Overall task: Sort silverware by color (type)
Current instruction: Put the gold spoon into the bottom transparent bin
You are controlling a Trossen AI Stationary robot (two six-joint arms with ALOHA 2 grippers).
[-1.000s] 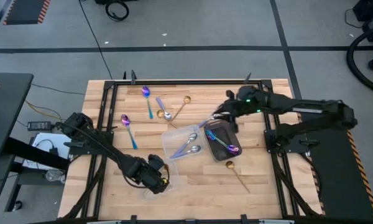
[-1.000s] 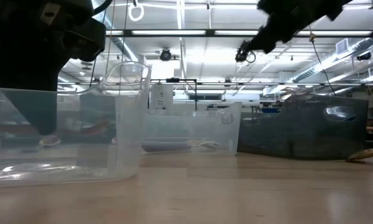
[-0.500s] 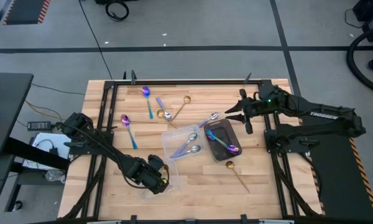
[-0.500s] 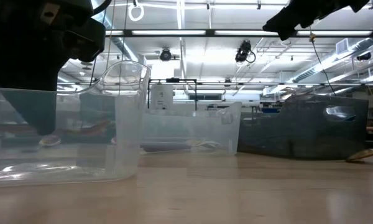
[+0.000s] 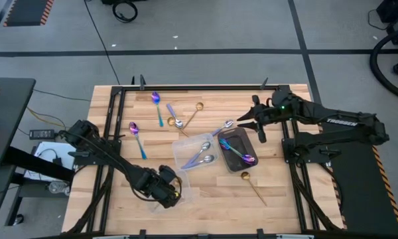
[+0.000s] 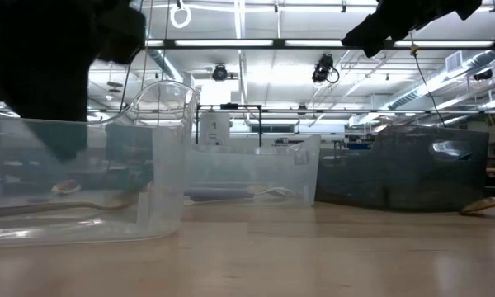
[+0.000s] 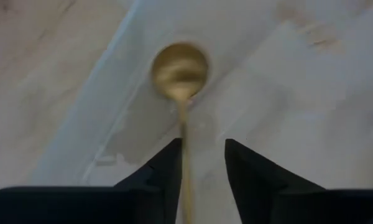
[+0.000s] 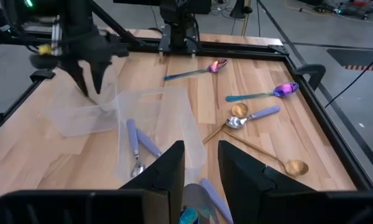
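**Gold spoon lands in its bin**

On the wooden counter, my left jaws stand apart over a gold spoon lying in the clear container. My right jaws, parted and empty, hover near the dark tray. Next, probably, another stray spoon.

My left tool points down low at the counter's near edge, fingers parted. My right tool hangs raised over the far right side, arm stretched inward, fingers slightly apart.
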